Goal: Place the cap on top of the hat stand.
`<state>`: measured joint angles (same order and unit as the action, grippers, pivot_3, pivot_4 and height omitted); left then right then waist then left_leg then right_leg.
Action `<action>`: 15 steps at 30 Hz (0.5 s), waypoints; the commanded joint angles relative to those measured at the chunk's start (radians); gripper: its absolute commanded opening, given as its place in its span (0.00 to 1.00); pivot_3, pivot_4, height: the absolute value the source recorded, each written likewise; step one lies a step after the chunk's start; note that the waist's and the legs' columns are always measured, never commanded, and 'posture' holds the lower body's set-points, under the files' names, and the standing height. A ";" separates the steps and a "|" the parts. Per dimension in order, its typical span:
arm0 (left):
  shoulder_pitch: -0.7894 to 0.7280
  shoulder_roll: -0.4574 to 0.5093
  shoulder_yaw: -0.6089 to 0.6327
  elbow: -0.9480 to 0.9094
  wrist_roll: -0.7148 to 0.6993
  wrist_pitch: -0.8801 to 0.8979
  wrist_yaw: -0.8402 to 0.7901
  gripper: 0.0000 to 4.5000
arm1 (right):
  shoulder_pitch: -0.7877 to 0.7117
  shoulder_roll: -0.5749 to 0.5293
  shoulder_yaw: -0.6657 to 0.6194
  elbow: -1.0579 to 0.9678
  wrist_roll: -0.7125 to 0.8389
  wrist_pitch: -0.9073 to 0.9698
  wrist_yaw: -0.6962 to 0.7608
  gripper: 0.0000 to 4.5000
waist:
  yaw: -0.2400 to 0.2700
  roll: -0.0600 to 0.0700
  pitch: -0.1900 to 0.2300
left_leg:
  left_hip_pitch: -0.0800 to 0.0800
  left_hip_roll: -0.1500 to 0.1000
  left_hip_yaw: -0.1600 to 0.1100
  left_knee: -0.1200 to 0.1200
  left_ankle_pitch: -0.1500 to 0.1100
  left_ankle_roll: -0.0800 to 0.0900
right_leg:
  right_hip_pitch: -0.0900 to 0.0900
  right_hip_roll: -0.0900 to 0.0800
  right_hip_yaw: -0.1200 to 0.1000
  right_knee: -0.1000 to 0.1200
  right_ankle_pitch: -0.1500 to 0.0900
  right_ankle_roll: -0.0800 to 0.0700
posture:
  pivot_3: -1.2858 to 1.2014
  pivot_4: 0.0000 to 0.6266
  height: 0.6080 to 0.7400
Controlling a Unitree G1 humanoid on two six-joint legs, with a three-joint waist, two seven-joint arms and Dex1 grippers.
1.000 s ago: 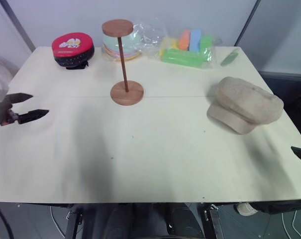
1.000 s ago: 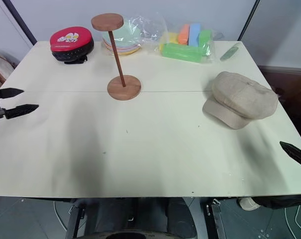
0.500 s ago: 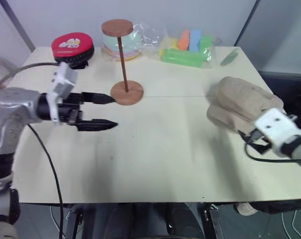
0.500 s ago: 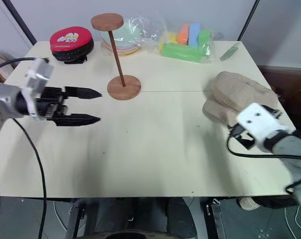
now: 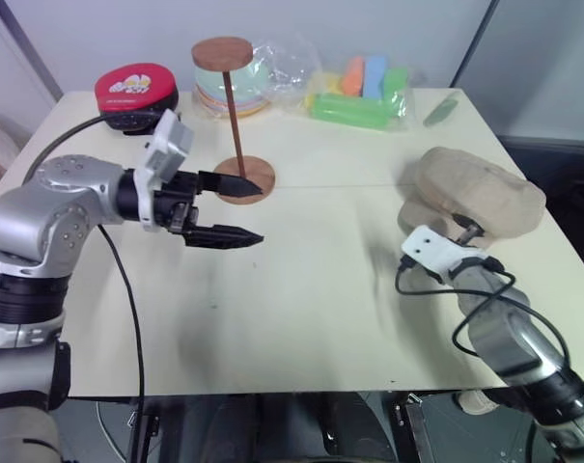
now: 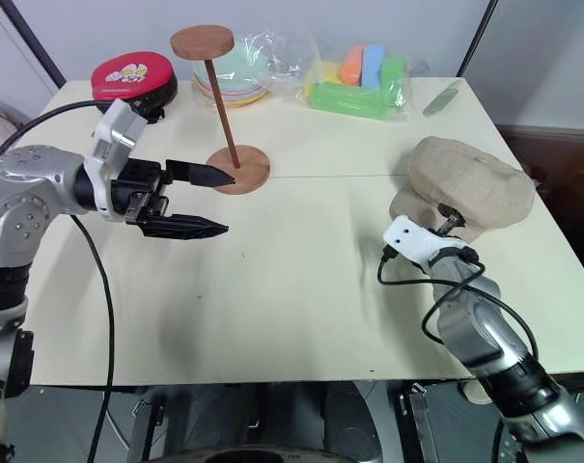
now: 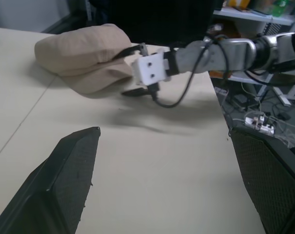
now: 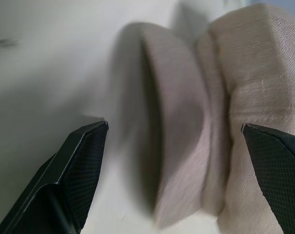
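The beige cap [image 5: 480, 188] lies on the right side of the table, with its brim towards me. The wooden hat stand [image 5: 236, 116] stands upright at the back centre, its top disc bare. My left gripper [image 5: 248, 210] hovers open just in front of the stand's round base [image 6: 241, 170], pointing right across the table. My right gripper [image 8: 174, 126] is open at the cap's near edge; in the right wrist view the brim [image 8: 179, 146] lies between its spread fingers, and I cannot tell whether they touch it.
A red-and-black case [image 5: 137, 92] sits at the back left. Behind the stand are bagged pastel plates [image 5: 224, 95], coloured blocks [image 5: 364, 95] and a green item [image 5: 444, 111]. The table's right edge [image 5: 567, 280] runs close to the beige cap.
My left gripper swung in from the table's left edge to the front of the stand's base. My right arm came in from the lower right up to the cap's brim.
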<state>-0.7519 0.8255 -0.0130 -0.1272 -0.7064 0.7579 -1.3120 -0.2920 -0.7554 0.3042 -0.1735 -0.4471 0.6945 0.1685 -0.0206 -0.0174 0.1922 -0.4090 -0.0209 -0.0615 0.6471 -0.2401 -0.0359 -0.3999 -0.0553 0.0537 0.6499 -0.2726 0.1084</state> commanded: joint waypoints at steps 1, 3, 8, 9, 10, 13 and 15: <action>-0.028 0.006 0.020 -0.006 -0.001 -0.008 0.001 0.99 | -0.047 0.028 0.010 0.121 -0.056 -0.068 -0.035 1.00 | 0.000 0.000 0.000 | 0.000 0.000 0.000 0.000 0.000 0.000 | 0.000 0.000 0.000 0.000 0.000 0.000 | 0.52 0.24 1.00; -0.031 0.007 0.024 -0.006 -0.001 -0.006 0.005 0.99 | -0.063 0.049 0.011 0.166 -0.068 -0.102 -0.038 1.00 | 0.001 0.000 0.000 | 0.000 0.000 0.000 0.000 0.000 0.000 | 0.000 0.000 0.000 0.000 0.000 0.000 | 0.52 0.24 1.00; -0.029 0.011 0.034 -0.009 -0.005 -0.002 0.020 1.00 | -0.092 0.078 -0.004 0.276 -0.084 -0.183 -0.043 0.88 | -0.001 -0.002 -0.001 | 0.001 0.000 0.000 0.001 0.000 0.000 | 0.002 0.000 0.000 0.000 0.000 0.000 | 0.52 0.24 1.00; -0.028 0.014 0.036 -0.010 -0.006 -0.002 0.021 1.00 | -0.091 0.083 -0.012 0.283 -0.081 -0.193 -0.040 0.80 | -0.001 -0.002 -0.001 | 0.002 0.000 0.000 0.001 0.000 0.000 | 0.002 0.000 0.000 0.000 0.000 0.000 | 0.52 0.24 1.00; -0.027 0.015 0.038 -0.012 -0.007 -0.002 0.022 1.00 | -0.090 0.087 -0.018 0.286 -0.083 -0.200 -0.038 0.68 | 0.000 -0.002 -0.001 | 0.002 0.000 0.000 0.000 0.000 0.000 | 0.002 0.000 0.000 0.000 0.000 0.000 | 0.52 0.24 1.00; -0.024 0.019 0.044 -0.016 -0.007 0.000 0.034 1.00 | -0.077 0.084 -0.032 0.282 -0.085 -0.219 -0.027 0.33 | 0.001 -0.002 -0.001 | 0.001 0.000 0.000 0.001 0.000 0.000 | 0.002 0.000 0.000 0.001 0.000 0.000 | 0.52 0.24 1.00; -0.020 0.020 0.051 -0.023 -0.012 0.005 0.046 1.00 | -0.064 0.083 -0.049 0.276 -0.084 -0.226 -0.021 0.09 | 0.001 -0.002 -0.001 | 0.001 0.000 -0.001 0.001 0.000 0.000 | 0.002 0.000 0.000 0.001 0.000 0.000 | 0.52 0.24 1.00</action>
<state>-0.7547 0.8261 -0.0022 -0.1220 -0.7068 0.7591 -1.2751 -0.3783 -0.6715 0.2656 0.1018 -0.5387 0.4736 0.1260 -0.0195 -0.0193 0.1910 -0.4077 -0.0208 -0.0622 0.6476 -0.2401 -0.0359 -0.3980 -0.0556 0.0536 0.6505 -0.2724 0.1086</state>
